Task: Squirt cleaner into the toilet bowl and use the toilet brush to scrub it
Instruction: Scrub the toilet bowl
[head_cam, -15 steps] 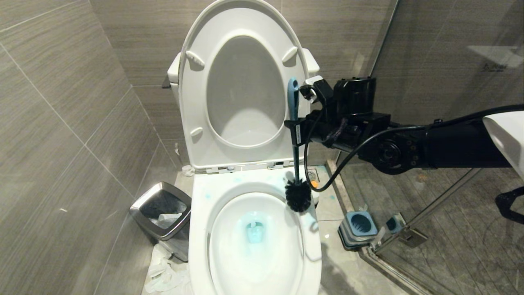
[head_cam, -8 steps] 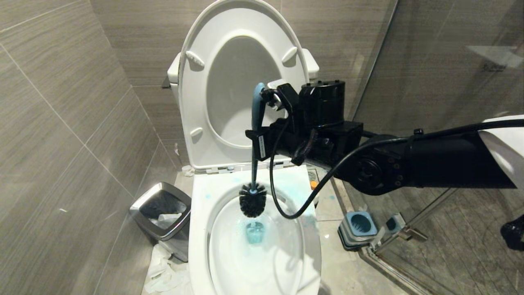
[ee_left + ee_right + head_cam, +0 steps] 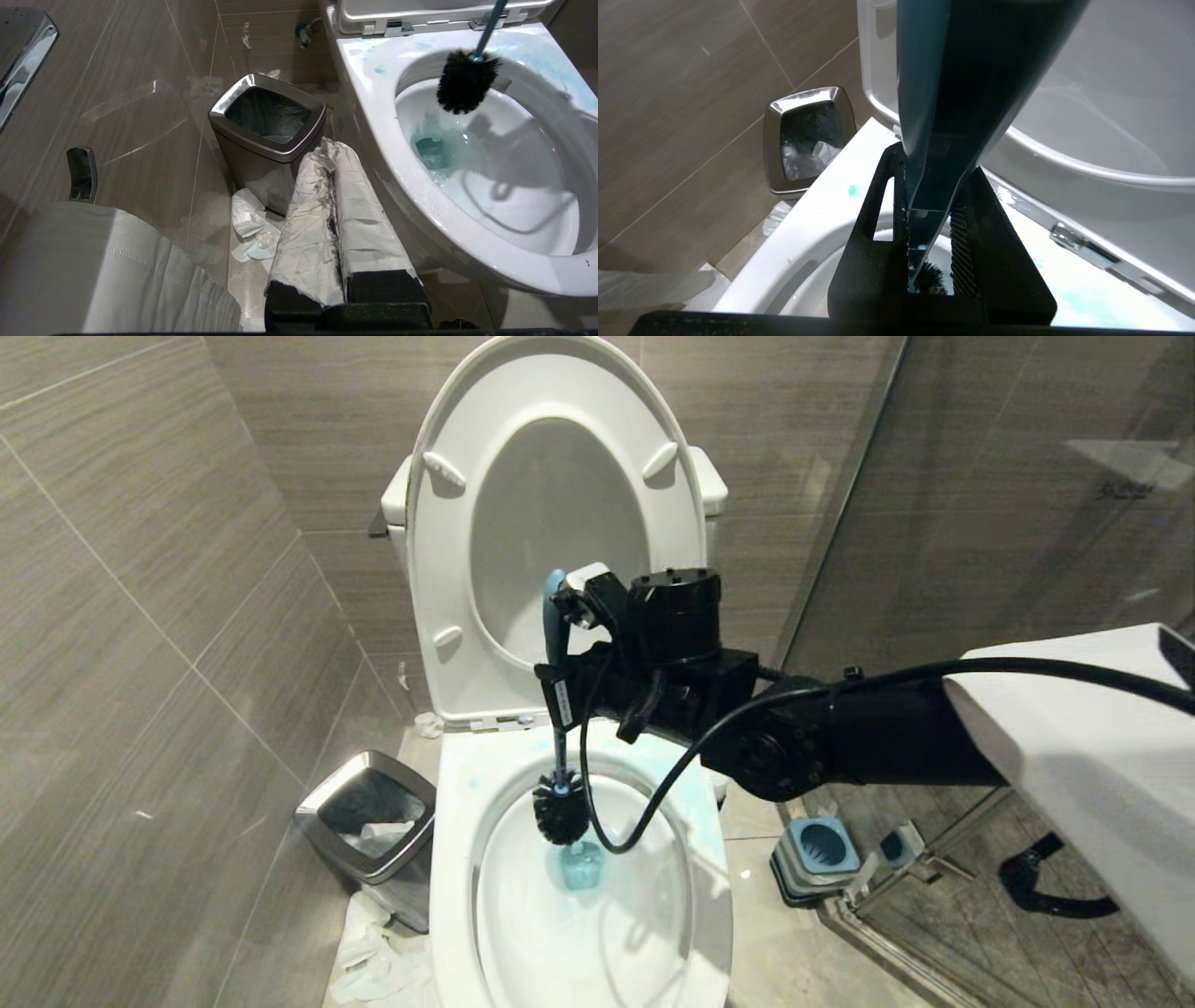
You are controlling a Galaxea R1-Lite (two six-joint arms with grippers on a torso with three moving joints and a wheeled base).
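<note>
Right claw clenched on toilet brush handle, brush hanging nearly upright. Black bristle head above toilet bowl opening, near back rim, not yet down in bowl. Blue cleaner streaks on rim. Seat and lid raised against tank. Left claw clenched, empty, fingers wrapped in white paper, held up in front of bin and toilet. Waste bin on floor left of toilet, crumpled tissue beside it. Brush holder on floor right of toilet.
</note>
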